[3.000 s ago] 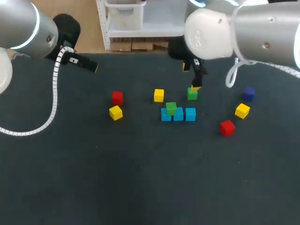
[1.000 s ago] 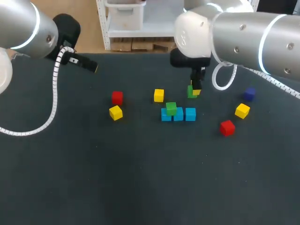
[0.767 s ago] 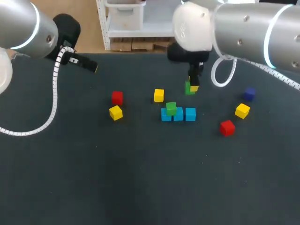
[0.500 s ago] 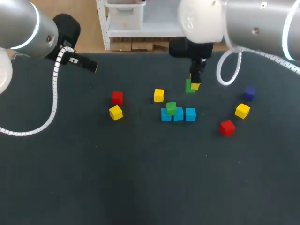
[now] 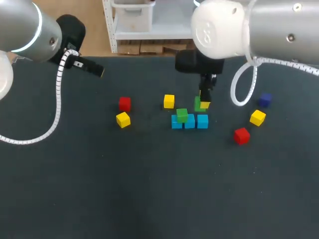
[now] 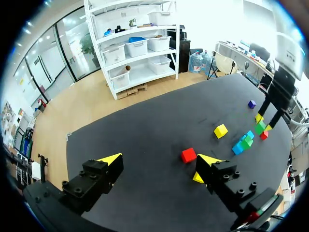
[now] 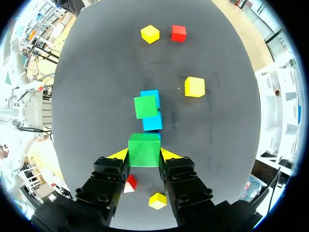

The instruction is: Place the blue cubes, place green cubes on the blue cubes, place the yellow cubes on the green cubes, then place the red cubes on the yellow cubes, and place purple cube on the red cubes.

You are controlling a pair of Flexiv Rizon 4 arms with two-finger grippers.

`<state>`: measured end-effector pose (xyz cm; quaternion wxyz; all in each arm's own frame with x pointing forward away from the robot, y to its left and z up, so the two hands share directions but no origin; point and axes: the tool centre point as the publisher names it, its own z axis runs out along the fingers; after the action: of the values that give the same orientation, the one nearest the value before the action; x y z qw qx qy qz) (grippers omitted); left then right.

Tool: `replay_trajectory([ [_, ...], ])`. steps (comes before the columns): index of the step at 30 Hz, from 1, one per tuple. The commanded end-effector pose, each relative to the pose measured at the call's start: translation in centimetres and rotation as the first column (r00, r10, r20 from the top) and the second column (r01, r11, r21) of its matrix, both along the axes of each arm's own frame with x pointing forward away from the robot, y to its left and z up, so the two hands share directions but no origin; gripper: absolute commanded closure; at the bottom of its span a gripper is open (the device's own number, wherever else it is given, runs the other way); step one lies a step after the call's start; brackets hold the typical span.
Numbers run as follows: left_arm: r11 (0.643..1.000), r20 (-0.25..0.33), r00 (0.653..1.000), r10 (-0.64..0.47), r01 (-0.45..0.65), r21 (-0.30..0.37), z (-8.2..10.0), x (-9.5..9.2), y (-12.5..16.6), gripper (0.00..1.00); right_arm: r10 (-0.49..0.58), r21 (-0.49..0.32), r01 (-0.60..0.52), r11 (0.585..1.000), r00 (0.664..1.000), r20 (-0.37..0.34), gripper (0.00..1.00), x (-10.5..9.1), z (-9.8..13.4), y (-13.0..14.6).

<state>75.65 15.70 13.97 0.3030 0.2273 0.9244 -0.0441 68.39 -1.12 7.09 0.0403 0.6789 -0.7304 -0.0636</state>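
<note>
- Green cube (image 5: 199, 103), head view: the right gripper (image 5: 202, 104) is clamping it between both fingers, raised off the table at the right end of the blue row (image 5: 189, 121), which is lying mid-table.
- A second green cube (image 5: 182, 115) is sitting on the left part of that row. The yellow cubes (image 5: 169, 101), red cubes (image 5: 241, 135) and purple cube (image 5: 264, 99) are lying loose on the table around it.
- The left gripper (image 5: 99, 71) is hanging at the far left, well apart from every cube.
- Left wrist view: the left gripper (image 6: 159, 162) is showing its fingers wide apart, gripping nothing. One red cube (image 6: 189, 155) is lying ahead of it.
- Right wrist view: the right gripper (image 7: 144, 153) is pressing both pads against opposite faces of the green cube (image 7: 144, 150). The blue row (image 7: 152, 122) and the second green cube (image 7: 145, 106) are lying directly ahead.
- Step in hand, as judged: the green layer is being built, and this is its second cube.
- Next move, as judged: centring the cube over uncovered blue surface beside the second green cube, lowering until it seats, then spreading the fingers without nudging the row.
- Markings: no readable writing is showing on any cube.
</note>
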Motion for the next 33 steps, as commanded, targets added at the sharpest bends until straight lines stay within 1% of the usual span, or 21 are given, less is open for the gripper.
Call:
replay_trajectory([
  [1,1.0,0.0,1.0,0.0,0.0,0.0,0.0,0.0,0.0,0.0,-0.01,-0.01,0.012,1.0,0.99,0.143,1.0,-1.3,-0.2,-0.1],
  [7,1.0,0.0,1.0,0.0,0.0,0.0,0.0,0.0,0.0,0.0,-0.004,-0.018,0.006,1.0,0.991,0.13,1.0,-1.6,-0.9,-0.4],
  [10,1.0,0.0,1.0,0.0,0.0,0.0,0.0,0.0,0.0,0.0,0.001,-0.03,0.002,1.0,0.992,0.125,1.0,-1.6,-1.3,-0.7],
  [15,1.0,0.0,1.0,0.0,0.0,0.0,0.0,0.0,0.0,0.0,0.002,-0.027,0.002,1.0,0.993,0.122,1.0,-1.4,-1.6,-0.9],
  [26,1.0,0.0,1.0,0.0,0.0,0.0,0.0,0.0,0.0,0.0,0.067,-0.033,-0.063,0.997,0.99,0.126,1.0,-0.2,-2.0,-0.1],
  [33,1.0,0.0,1.0,0.0,0.0,0.0,0.0,0.0,0.0,0.0,0.076,-0.035,-0.072,0.997,0.99,0.115,1.0,0.1,-2.5,0.0],
])
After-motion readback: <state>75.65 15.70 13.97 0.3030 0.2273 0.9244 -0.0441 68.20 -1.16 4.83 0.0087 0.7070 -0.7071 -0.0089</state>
